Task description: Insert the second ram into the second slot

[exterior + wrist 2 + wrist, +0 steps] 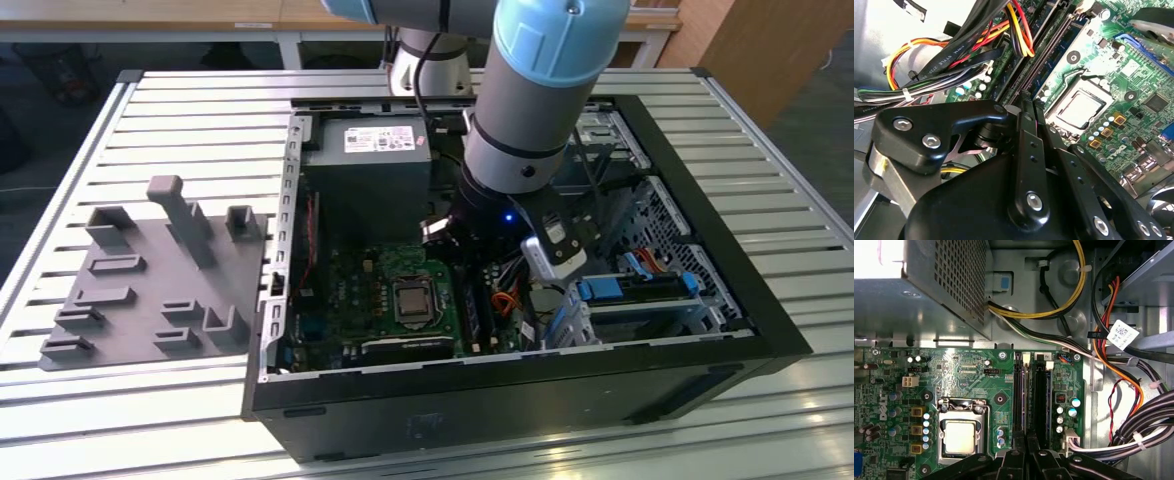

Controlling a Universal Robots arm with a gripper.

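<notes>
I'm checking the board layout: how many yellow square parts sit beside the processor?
3. In the first wrist view the yellow squares form one row beside the processor: one end, the middle, the other end. None seems hidden.

End effector above memory slots

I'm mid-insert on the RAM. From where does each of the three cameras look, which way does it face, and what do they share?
Exterior view: off the arm, looking down into the open computer case; the arm's grey and blue links show.
First wrist view: on the arm, facing the motherboard and memory slots; the pincer shows.
Second wrist view: on the arm, slanted across the board; the pincer shows, fingers together.
Shared: the processor socket.
</notes>
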